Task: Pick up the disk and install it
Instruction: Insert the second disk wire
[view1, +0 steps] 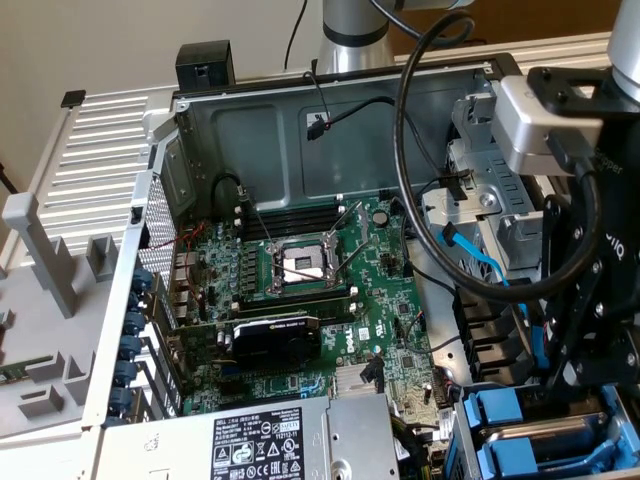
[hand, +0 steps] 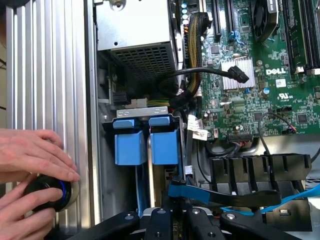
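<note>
Two bright blue carrier frames (hand: 130, 145) (hand: 164, 144) stand side by side in the drive cage at the case's corner, next to the power supply. In the exterior view the same blue frames (view1: 497, 420) sit at the lower right, with grey drive metal (view1: 548, 428) between them. I cannot tell which one holds the task's disk, and no white label shows. My gripper (view1: 575, 375) hangs just above this cage on the exterior view's right. In the wrist view its black linkage (hand: 175, 215) sits a short way from the carriers, holding nothing that I can see.
A person's hands (hand: 30, 155) rest on a round black knob with a blue ring (hand: 47, 192) on the ribbed table outside the case wall. A blue flat cable (hand: 220, 192) crosses near the gripper. The silver power supply (hand: 137, 35), black cable bundles and motherboard (view1: 300, 270) surround the cage.
</note>
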